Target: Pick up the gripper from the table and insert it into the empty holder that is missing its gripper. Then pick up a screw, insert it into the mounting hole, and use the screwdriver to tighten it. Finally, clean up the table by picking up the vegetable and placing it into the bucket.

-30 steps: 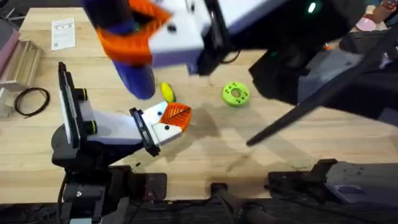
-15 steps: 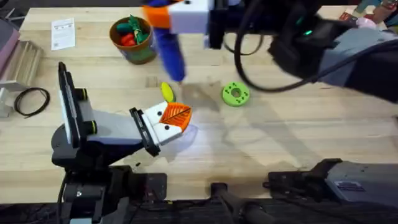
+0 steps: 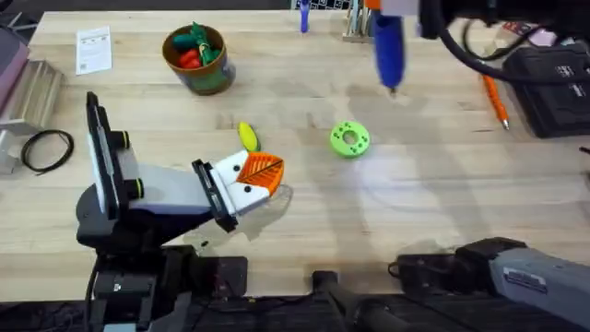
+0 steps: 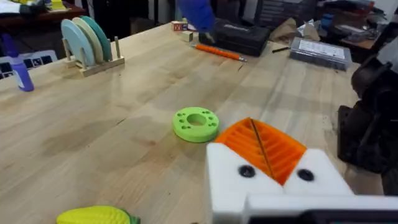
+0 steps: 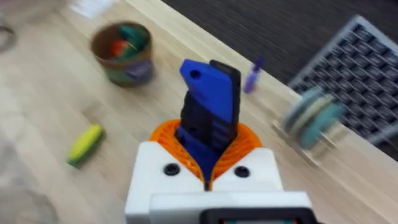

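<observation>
The blue screwdriver (image 3: 388,51) hangs tip-down at about one o'clock over the wooden table (image 3: 433,198), clamped between the orange pads of the right gripper (image 5: 208,163), whose white fingers close on its body in the right wrist view. The yellow corn cob, the vegetable (image 3: 248,136), lies on the table just left of centre, with the left gripper (image 3: 253,180) resting immediately at its six o'clock. That left gripper's white fingers, both carrying an orange ribbed pad (image 4: 264,148), are drawn narrow, pads together with nothing seen between them. A green ring-shaped disc (image 3: 349,139) sits at three o'clock of the corn, apart from it. The bucket (image 3: 196,60), holding red and green toy vegetables, stands at about eleven o'clock of the corn, well apart. A thin orange-handled tool (image 3: 494,100) lies at the table's two o'clock, beside a black case (image 3: 556,88). At the far left edge, around nine to ten o'clock, are a coiled black cable (image 3: 46,150) and a white printed card (image 3: 94,50).
</observation>
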